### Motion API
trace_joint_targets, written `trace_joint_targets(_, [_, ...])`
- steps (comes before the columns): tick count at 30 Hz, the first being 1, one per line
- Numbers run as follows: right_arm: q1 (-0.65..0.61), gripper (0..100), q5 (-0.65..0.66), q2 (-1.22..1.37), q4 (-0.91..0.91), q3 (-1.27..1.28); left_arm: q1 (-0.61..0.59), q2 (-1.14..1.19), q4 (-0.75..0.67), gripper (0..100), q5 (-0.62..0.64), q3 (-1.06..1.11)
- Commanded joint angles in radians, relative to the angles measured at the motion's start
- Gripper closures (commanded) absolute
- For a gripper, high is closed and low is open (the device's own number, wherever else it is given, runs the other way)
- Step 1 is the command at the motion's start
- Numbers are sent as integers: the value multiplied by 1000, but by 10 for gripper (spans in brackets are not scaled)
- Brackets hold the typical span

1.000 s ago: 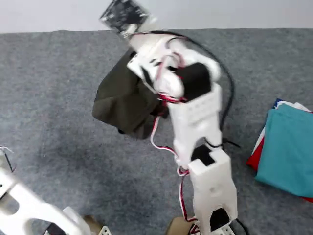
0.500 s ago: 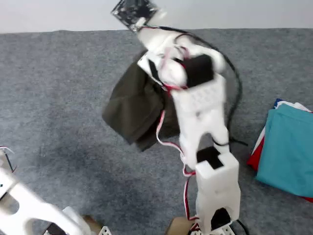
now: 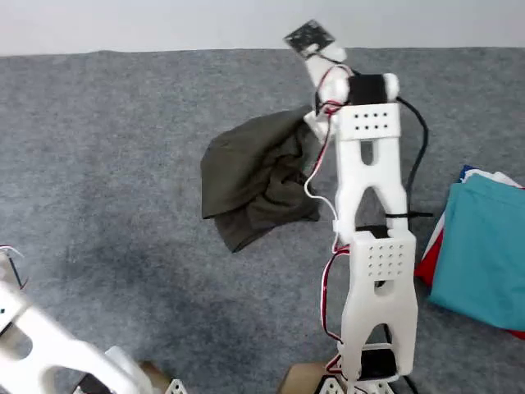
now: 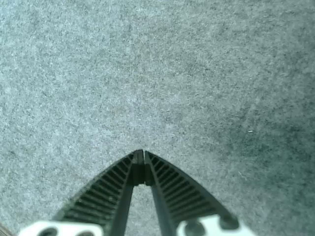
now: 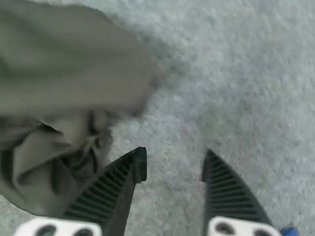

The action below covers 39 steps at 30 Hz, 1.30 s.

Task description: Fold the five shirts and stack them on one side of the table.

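The olive shirt (image 3: 254,180) is lying crumpled on the grey bench (image 3: 107,148). It is bunched and half-doubled rather than squared, so its fold is looking unfinished. The right gripper (image 5: 172,164) is hanging just beside the olive shirt's edge, its jaws standing apart with nothing between them and bare bench showing through the gap. Judging by that, the cloth is resting free, and the parted jaws are looking ready for a pinch at a hem or corner. The right arm (image 3: 373,246) is stretching out alongside the olive shirt, between it and the finished work.

Well apart from the olive shirt on that side, a teal shirt (image 3: 484,254) is sitting folded on top of the folded pile (image 3: 426,263), with red, white and blue edges peeking out beneath. This seems to be the collecting spot where the olive shirt is due.

Well apart from the olive shirt on the opposite side, the left arm (image 3: 41,345) is sitting at the bench's near corner. The left gripper (image 4: 143,157) is pointing down at bare bench, its jaws pressed together on nothing — apparently parked clear of the work.
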Motion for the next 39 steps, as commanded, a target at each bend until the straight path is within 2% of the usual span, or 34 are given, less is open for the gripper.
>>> trace_joint_targets(1, [1, 782, 11, -107, 27, -9, 0, -23, -12, 992, -6, -4])
trace_joint_targets(8, [-248, 782, 5, -199, 114, -5, 11, -20, -15, 992, -6, 8])
trace_joint_targets(16, [-515, 782, 5, -47, 119, -6, 40, -23, -14, 992, -5, 47])
trace_joint_targets(24, [-576, 780, 9, 166, -1, -8, 38, -23, -17, 992, -6, 47])
trace_joint_targets(32, [-647, 780, 12, 226, -53, -8, 37, -25, -12, 992, -3, 48])
trace_joint_targets(39, [-673, 780, 74, 242, -50, -3, -11, -25, -12, 992, -3, 48])
